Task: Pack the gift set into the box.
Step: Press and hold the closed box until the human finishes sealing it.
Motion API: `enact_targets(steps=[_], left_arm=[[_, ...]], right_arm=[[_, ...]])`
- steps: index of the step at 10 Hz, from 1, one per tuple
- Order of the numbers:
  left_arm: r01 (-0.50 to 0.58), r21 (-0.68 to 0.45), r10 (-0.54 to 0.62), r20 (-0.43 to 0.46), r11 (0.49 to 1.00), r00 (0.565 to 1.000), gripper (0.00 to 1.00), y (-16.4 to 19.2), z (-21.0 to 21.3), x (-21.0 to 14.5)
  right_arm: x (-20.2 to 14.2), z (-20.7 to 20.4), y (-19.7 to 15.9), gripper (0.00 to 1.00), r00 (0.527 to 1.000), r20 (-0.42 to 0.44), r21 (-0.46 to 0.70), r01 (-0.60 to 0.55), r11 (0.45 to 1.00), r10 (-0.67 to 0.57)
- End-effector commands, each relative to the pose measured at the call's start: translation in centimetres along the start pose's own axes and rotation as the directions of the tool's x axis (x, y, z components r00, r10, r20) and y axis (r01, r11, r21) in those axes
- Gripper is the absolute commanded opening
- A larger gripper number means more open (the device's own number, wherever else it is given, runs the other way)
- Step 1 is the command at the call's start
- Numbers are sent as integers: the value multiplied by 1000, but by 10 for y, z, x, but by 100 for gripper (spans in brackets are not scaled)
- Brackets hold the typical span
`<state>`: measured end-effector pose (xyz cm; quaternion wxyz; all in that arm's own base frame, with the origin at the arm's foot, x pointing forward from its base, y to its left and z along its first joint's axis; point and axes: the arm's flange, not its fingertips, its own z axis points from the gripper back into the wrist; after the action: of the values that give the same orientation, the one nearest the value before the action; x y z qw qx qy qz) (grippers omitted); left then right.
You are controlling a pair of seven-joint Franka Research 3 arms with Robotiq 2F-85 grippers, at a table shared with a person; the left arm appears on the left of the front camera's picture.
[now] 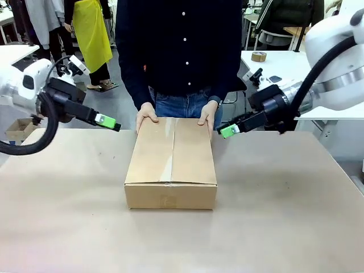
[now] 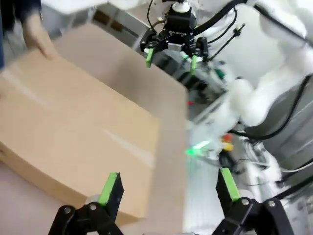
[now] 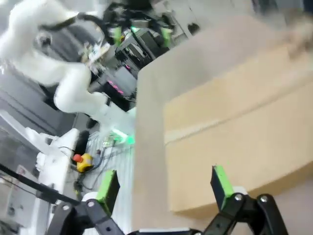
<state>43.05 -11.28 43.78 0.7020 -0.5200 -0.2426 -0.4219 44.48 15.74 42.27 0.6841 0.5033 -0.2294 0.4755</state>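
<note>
The large brown cardboard box (image 1: 170, 165) lies in the middle of the table with its top flaps folded shut. A person's two hands (image 1: 145, 118) rest on its far edge. The gift set is hidden. My left gripper (image 1: 108, 121) hovers open to the left of the box's far corner, nothing between its green pads. My right gripper (image 1: 227, 131) hovers open just right of the far right corner. In the left wrist view the box (image 2: 73, 127) spreads ahead of my open left gripper (image 2: 168, 188). In the right wrist view the box (image 3: 234, 132) sits beyond my open right gripper (image 3: 164, 188).
The table (image 1: 284, 227) is covered in brown paper. A small brown carton (image 1: 20, 129) stands off the table at far left. A white side table (image 1: 273, 62) with a tape roll (image 1: 259, 56) is behind on the right.
</note>
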Motion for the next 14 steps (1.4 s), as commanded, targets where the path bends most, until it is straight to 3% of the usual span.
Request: enact_targets(steps=[1, 2, 4, 5, 6, 8, 9, 10, 11, 12, 13, 14], left_arm=[[400, 106, -408, 62, 910, 911, 100, 10, -17, -11], [459, 166, -477, 91, 873, 874, 100, 12, -22, -8], [579, 260, -622, 127, 773, 773, 100, 7, -25, 1], [520, 254, -559, 112, 816, 822, 100, 8, -16, 6], [502, 240, -535, 100, 831, 839, 100, 12, -14, 10], [502, 240, -535, 100, 831, 839, 100, 12, -14, 10], [527, 255, -564, 103, 811, 819, 100, 12, -14, 10], [586, 116, -595, 75, 802, 800, 100, 34, -36, 4], [595, 40, -596, 92, 803, 798, 100, 57, -51, 1], [584, 12, -584, 48, 812, 810, 100, 72, -59, -4], [589, -7, -588, 38, 808, 808, 100, 83, -61, -7], [589, -8, -588, 48, 808, 807, 100, 96, -63, -10]], right_arm=[[4, -12, -16, 100, 976, 67, 14, -207, 978, 206], [10, -19, -18, 100, 969, 75, -17, -236, 972, 237], [11, -43, -28, 100, 978, 8, -30, -207, 978, 207], [7, -42, -36, 100, 999, -13, -77, -33, 996, 32], [10, -26, -19, 100, 975, 25, -11, -223, 975, 223], [3, -37, -29, 100, 988, 2, -31, -156, 987, 156], [3, -55, -39, 100, 949, -57, -37, -313, 949, 311], [3, -67, -54, 100, 887, -38, -57, -462, 885, 461], [-7, -71, -83, 100, 848, 7, -116, -526, 843, 530], [-17, -73, -96, 100, 828, 27, -184, -547, 817, 561], [-20, -76, -102, 100, 800, 85, -224, -565, 794, 593], [-20, -80, -107, 100, 792, 91, -252, -568, 783, 604]])
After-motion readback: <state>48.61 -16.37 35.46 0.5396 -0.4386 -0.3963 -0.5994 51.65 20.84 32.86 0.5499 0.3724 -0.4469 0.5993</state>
